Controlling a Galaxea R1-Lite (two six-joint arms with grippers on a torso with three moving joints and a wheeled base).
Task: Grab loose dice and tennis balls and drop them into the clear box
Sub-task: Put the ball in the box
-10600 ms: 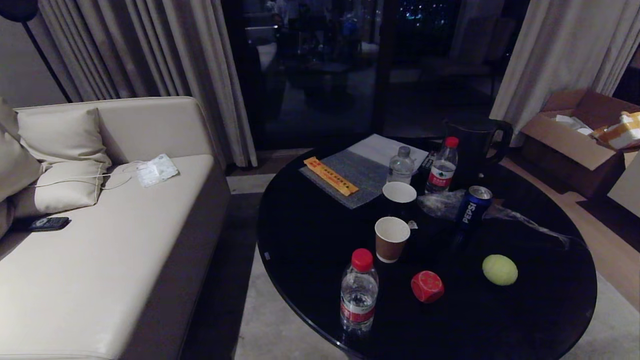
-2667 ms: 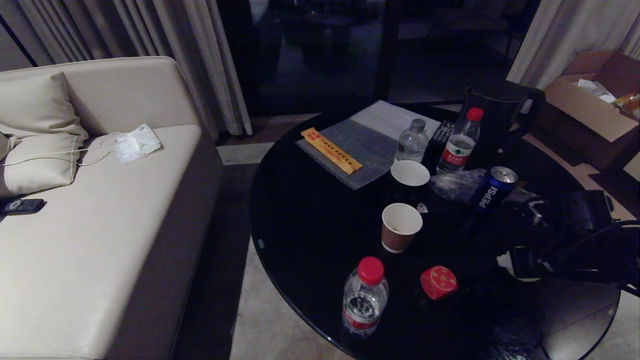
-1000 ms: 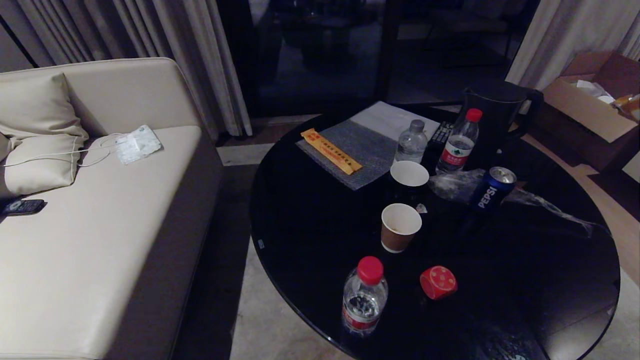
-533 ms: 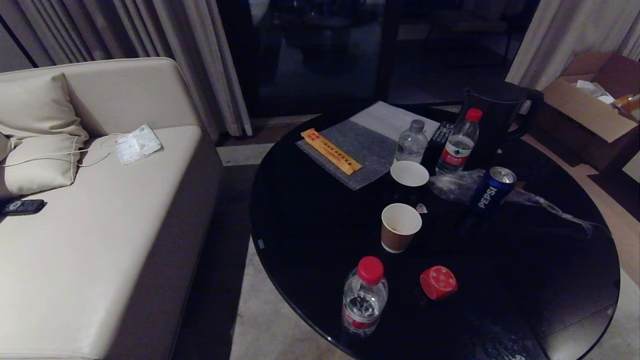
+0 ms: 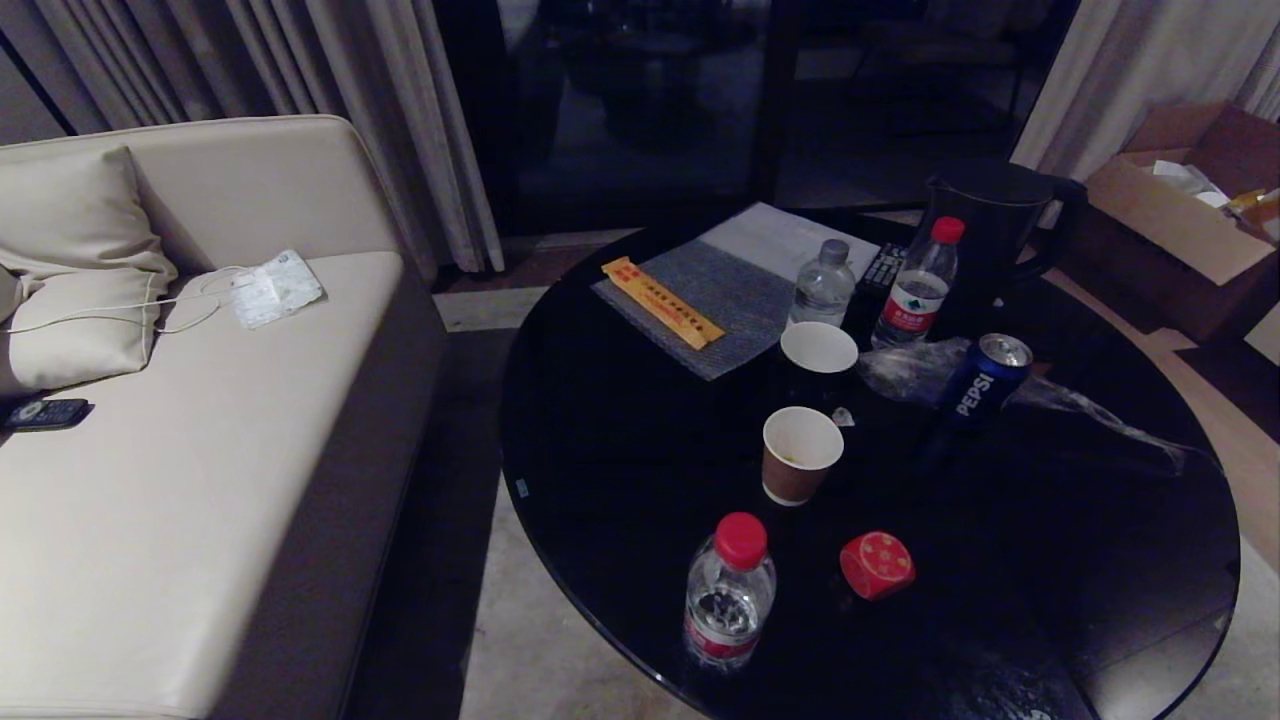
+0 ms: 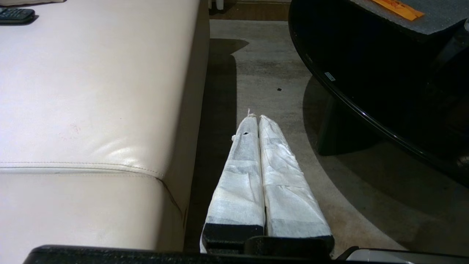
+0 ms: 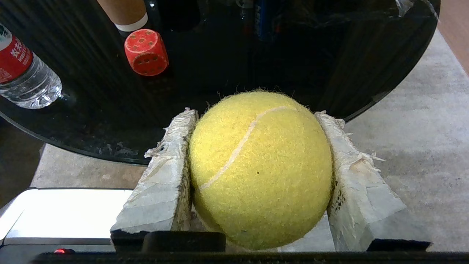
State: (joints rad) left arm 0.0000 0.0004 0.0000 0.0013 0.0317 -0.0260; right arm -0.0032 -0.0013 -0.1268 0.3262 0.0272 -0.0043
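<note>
Yellow-green felt fills the right hand (image 7: 256,176): its two tape-wrapped fingers (image 7: 165,176) press on either side of a tennis ball (image 7: 260,168), clamped across the middle so the round, fuzzy surface cannot roll out. The hand holds the ball off the near edge of the black round counter (image 7: 329,73), over the floor, which reads as carrying rather than picking or dropping. The clear box shows in no view, so where the ball must go cannot be told from here.

Beyond that hand, on the counter, sits the red die (image 7: 146,52), free and untouched, just beside a brown paper cup (image 5: 800,455); it looks like the next thing to collect. A water bottle (image 7: 25,80) with a red label bearing Chinese characters, too partial to read, stands off to one side of the die. Farther from the hand, a blue can (image 5: 980,382) reads "PEPSI".

The left hand (image 6: 258,121) hangs low between the beige sofa (image 6: 91,91) and the counter, its fingers pressed together on nothing, apparently parked while the other arm works.
</note>
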